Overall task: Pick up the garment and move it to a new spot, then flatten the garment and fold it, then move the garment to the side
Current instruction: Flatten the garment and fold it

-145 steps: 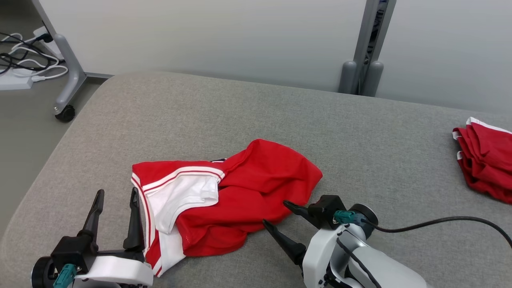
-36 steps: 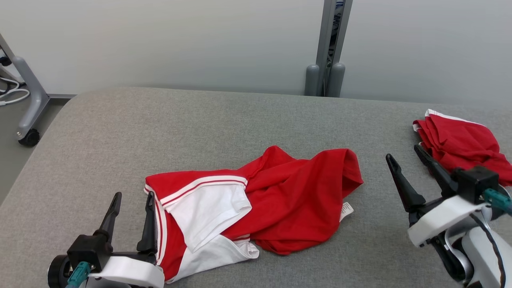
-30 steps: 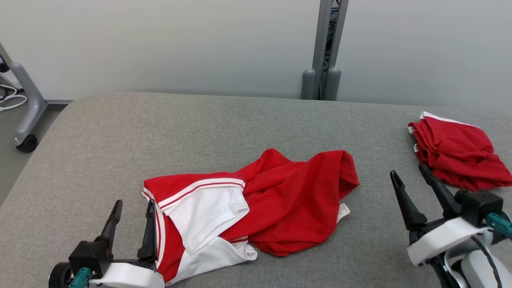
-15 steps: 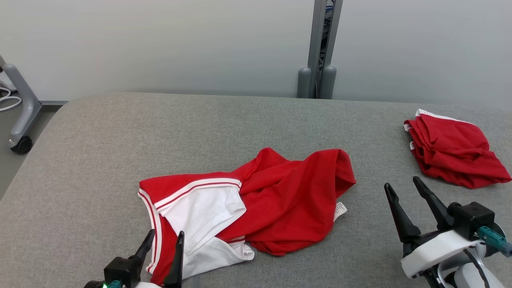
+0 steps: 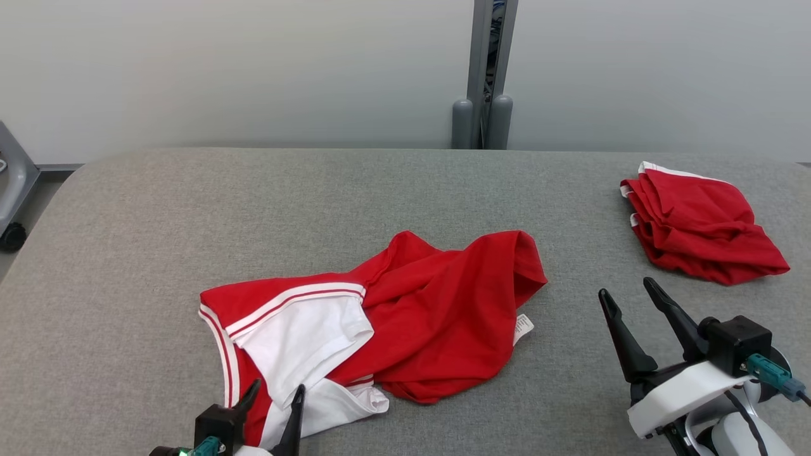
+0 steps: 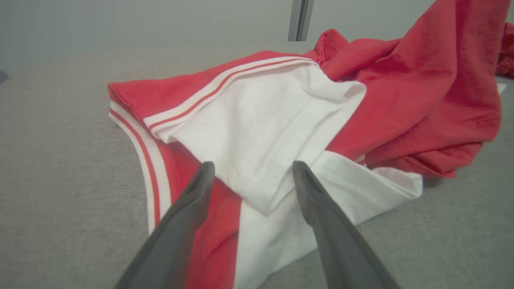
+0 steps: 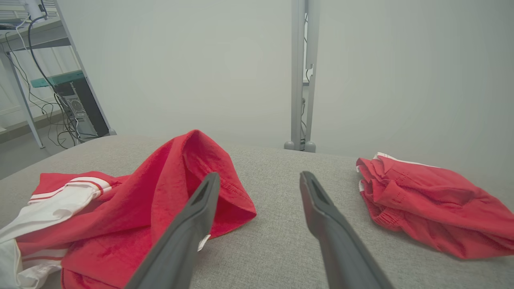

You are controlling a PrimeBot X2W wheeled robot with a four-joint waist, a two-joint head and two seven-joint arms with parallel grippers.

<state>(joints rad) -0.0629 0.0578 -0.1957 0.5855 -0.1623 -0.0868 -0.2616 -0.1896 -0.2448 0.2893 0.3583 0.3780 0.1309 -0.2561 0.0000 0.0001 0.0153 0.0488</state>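
A crumpled red garment with white panels and striped trim lies in the middle of the grey padded table. It also shows in the left wrist view and the right wrist view. My left gripper is open at the bottom edge, its fingers over the garment's near white corner with nothing pinched. My right gripper stands open and empty to the right of the garment, above bare table.
A second red garment, roughly folded, lies at the table's far right. A grey post stands behind the table against a pale wall. A wheeled frame leg is off the table's left edge.
The camera has panned, shifting the whole scene left. My left gripper has moved right and lower in view, from beside the garment's left edge to over its near white corner. The garment's red part is spread further right, with a white tag now showing.
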